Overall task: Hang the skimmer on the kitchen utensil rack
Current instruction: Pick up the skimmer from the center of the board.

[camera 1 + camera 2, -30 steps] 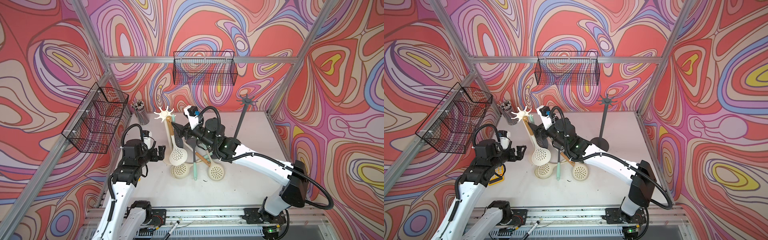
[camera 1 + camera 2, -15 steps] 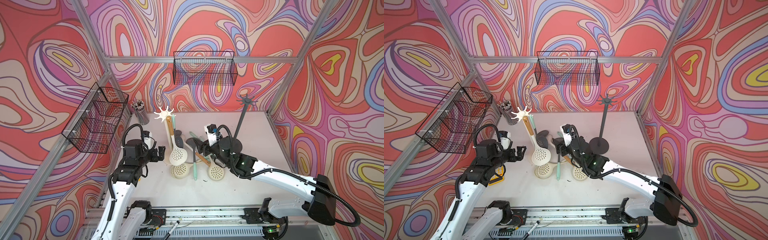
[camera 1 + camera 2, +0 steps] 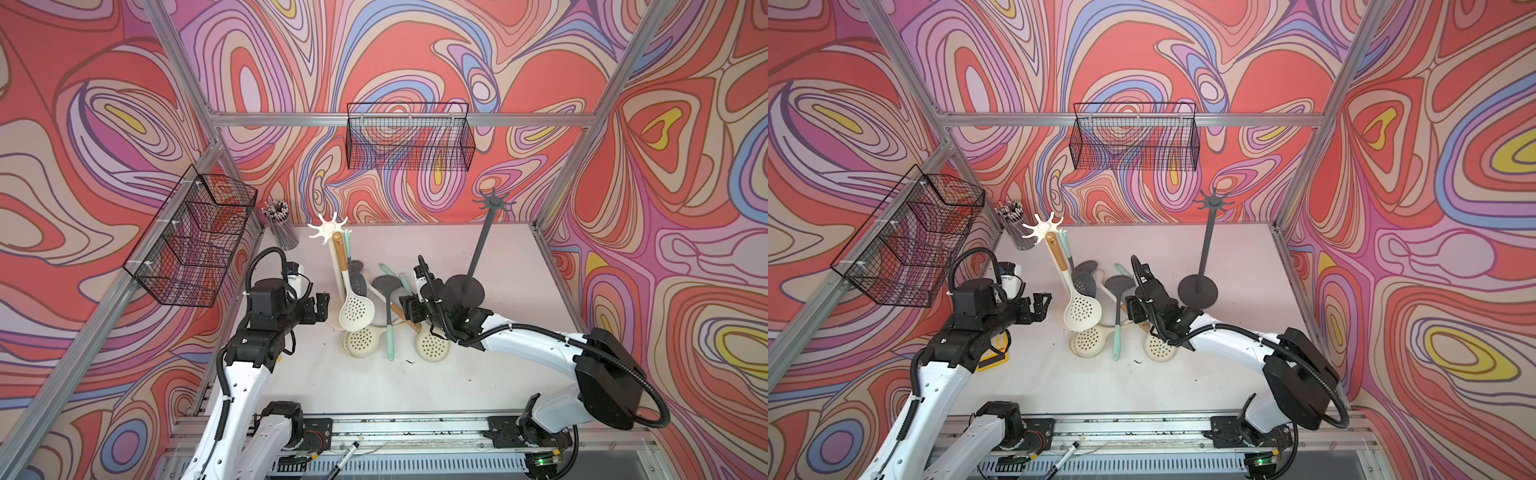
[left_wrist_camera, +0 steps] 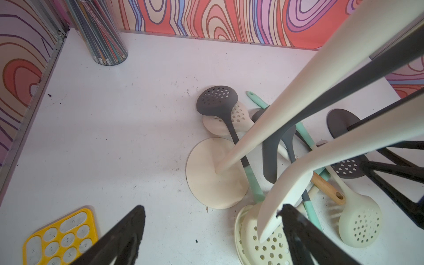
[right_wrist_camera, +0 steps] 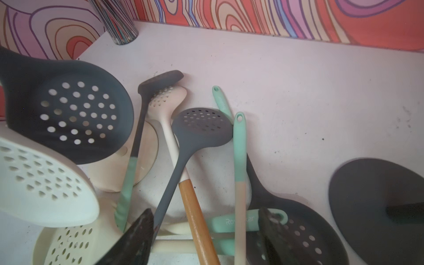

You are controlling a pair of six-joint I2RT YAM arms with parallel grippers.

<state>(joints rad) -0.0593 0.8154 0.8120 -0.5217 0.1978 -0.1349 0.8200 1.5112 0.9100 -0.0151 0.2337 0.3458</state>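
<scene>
A cream utensil rack [image 3: 331,227] [image 3: 1042,226] stands at the back left. A cream skimmer [image 3: 356,311] [image 3: 1082,311] and a dark one hang from it. Several more skimmers lie piled on the table, among them a wood-handled cream skimmer [image 3: 432,347] [image 5: 197,218]. My right gripper [image 3: 409,309] [image 5: 206,211] is low over the pile. It is open, and its fingers [image 5: 137,234] straddle the wooden handle and a cream handle without clamping them. My left gripper [image 3: 322,305] [image 4: 212,208] is open and empty beside the cream rack's base [image 4: 206,174].
A dark grey rack [image 3: 482,245] [image 3: 1206,245] with bare hooks stands at the back right, its round base [image 5: 376,206] close to my right gripper. A pencil cup [image 3: 282,226] is in the back left corner. A yellow calculator [image 4: 59,236] lies under my left arm. Wire baskets [image 3: 195,237] [image 3: 409,139] hang on the walls.
My right arm has come away from the cream rack's top, down and to the right onto the pile, and its jaws have narrowed a little. The left arm has not moved.
</scene>
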